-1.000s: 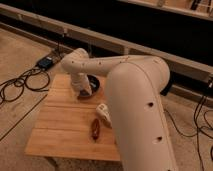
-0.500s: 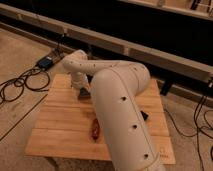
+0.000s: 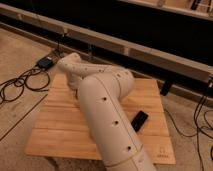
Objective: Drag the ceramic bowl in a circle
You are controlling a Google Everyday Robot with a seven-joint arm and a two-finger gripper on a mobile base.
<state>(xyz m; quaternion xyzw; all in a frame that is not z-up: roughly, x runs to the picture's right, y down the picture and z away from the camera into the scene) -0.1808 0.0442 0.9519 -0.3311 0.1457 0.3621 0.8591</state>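
Judging from the arm (image 3: 107, 115) bent over the table (image 3: 55, 125), the descent to grasp seems underway, yet the gripper, its jaws' state impossible to tell, and the ceramic bowl, presumably below them, hide beneath it, so next comes the closing of the jaws.

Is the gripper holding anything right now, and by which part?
Cannot be told. The gripper is hidden behind the arm, over the far left of the wooden table; the ceramic bowl is hidden too.
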